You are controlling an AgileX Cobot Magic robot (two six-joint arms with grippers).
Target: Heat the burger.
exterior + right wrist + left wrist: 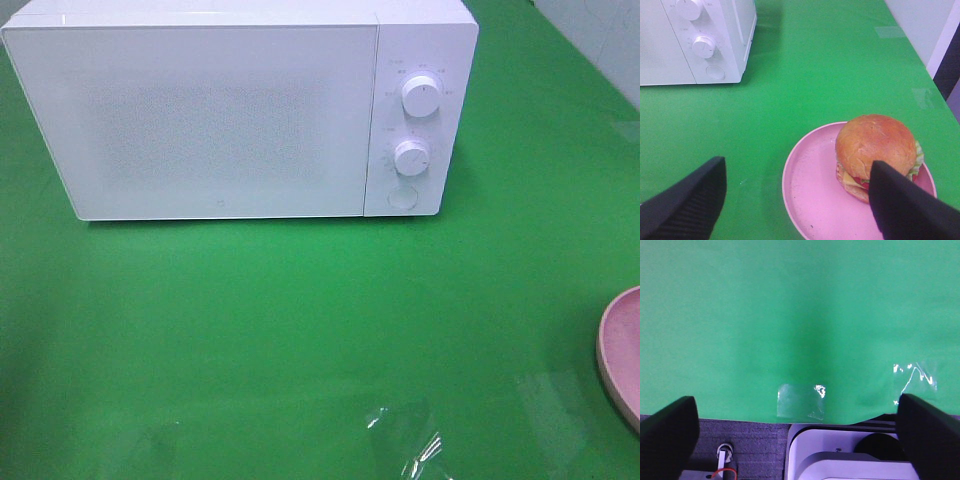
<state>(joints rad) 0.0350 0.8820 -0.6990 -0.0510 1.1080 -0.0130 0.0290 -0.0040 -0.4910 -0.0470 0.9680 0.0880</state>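
Currently the burger (pixel 875 150) is sitting on the pink plate (pixel 810 190), toward one side of it, on the green tabletop (pixel 300 320). Behind, the white microwave (pixel 200 110) is standing with its door closed. Over the plate, the right end effector (pixel 797 200) is hovering with jaws spread, gripping nothing. Meanwhile the left end effector (pixel 800 425) is hanging fully spread above bare green tabletop.

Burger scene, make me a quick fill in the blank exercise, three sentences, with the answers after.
1. The burger sits on a pink ____.
2. The microwave door is ____.
3. The microwave has two round ____ above a round button.

Missing words: plate; closed; knobs
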